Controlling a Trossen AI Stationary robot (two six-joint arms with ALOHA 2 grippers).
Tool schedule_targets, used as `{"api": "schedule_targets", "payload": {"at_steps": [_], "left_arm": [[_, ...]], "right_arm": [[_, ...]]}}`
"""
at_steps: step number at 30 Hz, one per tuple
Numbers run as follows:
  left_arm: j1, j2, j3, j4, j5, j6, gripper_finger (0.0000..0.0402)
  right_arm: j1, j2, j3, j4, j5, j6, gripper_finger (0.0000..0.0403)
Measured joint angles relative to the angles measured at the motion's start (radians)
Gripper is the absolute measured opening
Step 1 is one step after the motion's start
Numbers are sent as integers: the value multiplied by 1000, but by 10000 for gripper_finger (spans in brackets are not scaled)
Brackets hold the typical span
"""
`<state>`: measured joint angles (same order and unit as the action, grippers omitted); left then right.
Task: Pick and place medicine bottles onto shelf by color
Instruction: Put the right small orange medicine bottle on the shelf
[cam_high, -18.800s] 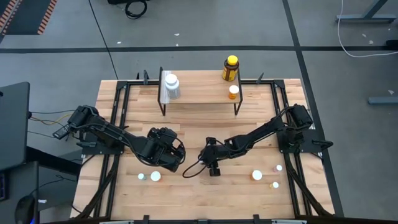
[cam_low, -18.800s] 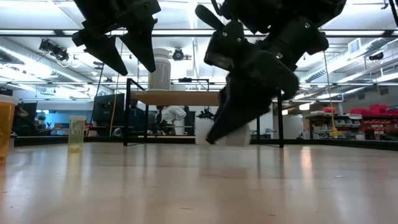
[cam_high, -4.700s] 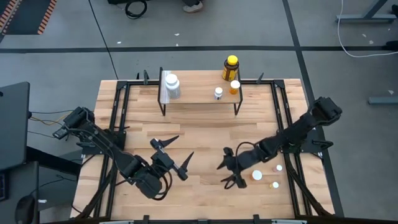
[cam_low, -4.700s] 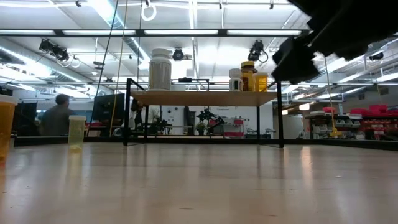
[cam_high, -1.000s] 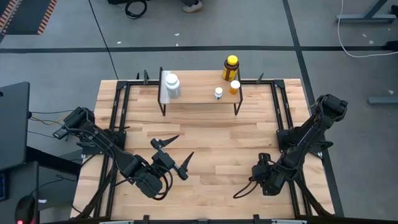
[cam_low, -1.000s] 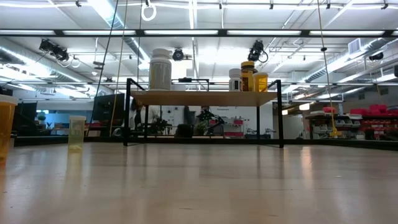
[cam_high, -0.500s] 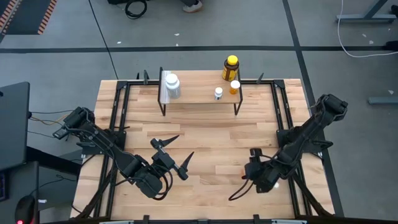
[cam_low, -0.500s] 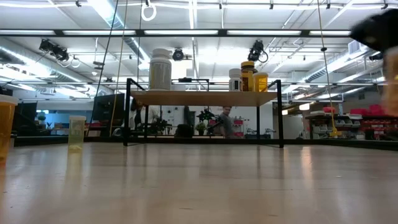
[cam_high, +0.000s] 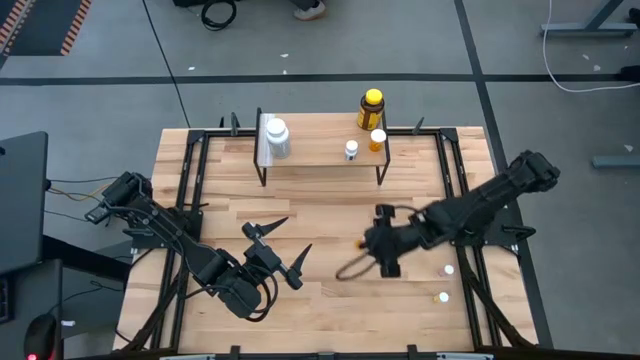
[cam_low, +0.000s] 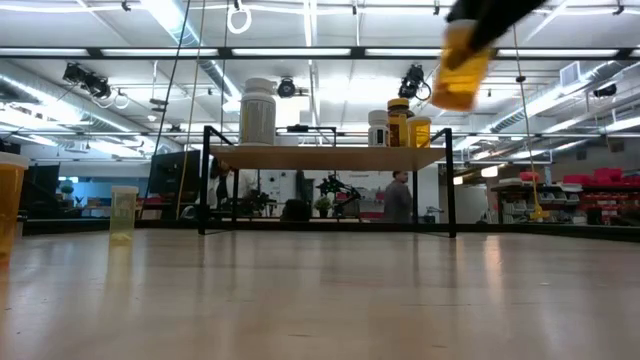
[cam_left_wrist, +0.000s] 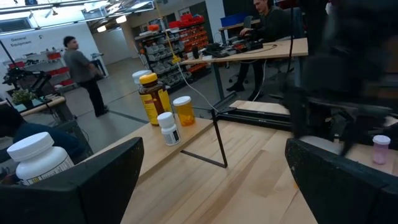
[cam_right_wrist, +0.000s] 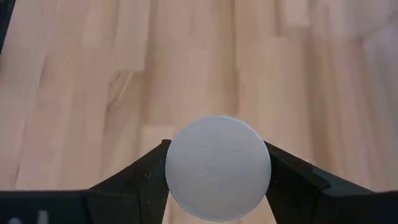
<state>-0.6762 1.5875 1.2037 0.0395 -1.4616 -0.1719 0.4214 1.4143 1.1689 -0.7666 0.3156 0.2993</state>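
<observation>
Bottles stand in a row on the shelf (cam_high: 320, 150), a light-wood plank on thin black legs at the far side of the desk (cam_high: 330, 215): a large white bottle (cam_high: 276, 136) on the whitish strip at one end, and at the other end a small white bottle (cam_high: 351, 150), a small orange bottle (cam_high: 377, 140) with a white cap, and a tall dark amber bottle (cam_high: 370, 109) with a yellow cap.

My right pincer (cam_high: 383, 246) hangs over the desk on the near side of the shelf, below its amber end, pinching an orange bottle (cam_low: 458, 68) by the sides; the right wrist view shows its round, finely textured white cap (cam_right_wrist: 217, 168) pressed between my two dark fingers (cam_right_wrist: 134, 180). In the low view the bottle is lifted well clear of the desk, higher than the shelf top.

My left pincer (cam_high: 277, 248) waits nearer the shelf's white end, its pointed fingers spread wide with nothing between them.

Two small white-capped bottles (cam_high: 447, 270) stand on the smooth planked wood on the near side of my right arm. Nothing lies between the carried bottle and the shelf.
</observation>
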Motion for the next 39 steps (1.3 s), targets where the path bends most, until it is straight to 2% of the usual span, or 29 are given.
{"api": "schedule_targets", "payload": {"at_steps": [12, 20, 26, 39], "left_arm": [[0, 0, 0, 0, 0, 11, 400], [0, 0, 0, -7, 0, 12, 400], [0, 0, 0, -8, -1, 8, 400], [0, 0, 0, -11, -1, 11, 400]], "right_arm": [[-306, 7, 240, 3, -8, -195, 228], [-436, 50, 359, 3, -60, -270, 228], [-506, 161, 474, -53, -105, -298, 228], [-698, 441, 851, -299, -187, -330, 228]]}}
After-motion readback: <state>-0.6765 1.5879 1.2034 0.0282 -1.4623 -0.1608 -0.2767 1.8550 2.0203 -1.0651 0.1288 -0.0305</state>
